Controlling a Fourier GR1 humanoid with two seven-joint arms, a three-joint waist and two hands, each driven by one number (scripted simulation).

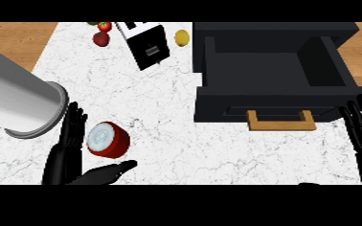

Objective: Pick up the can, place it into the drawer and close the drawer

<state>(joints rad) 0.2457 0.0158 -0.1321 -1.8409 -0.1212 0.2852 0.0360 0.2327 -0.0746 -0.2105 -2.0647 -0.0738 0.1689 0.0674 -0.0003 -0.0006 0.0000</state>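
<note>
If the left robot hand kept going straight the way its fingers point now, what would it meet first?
The left robot hand points up the counter, with the can beside it, not ahead. First in line looks like the grey metal cylinder, though depth is unclear.

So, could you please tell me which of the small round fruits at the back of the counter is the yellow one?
The lemon, alone between the toaster and the drawer; the others are red.
</note>
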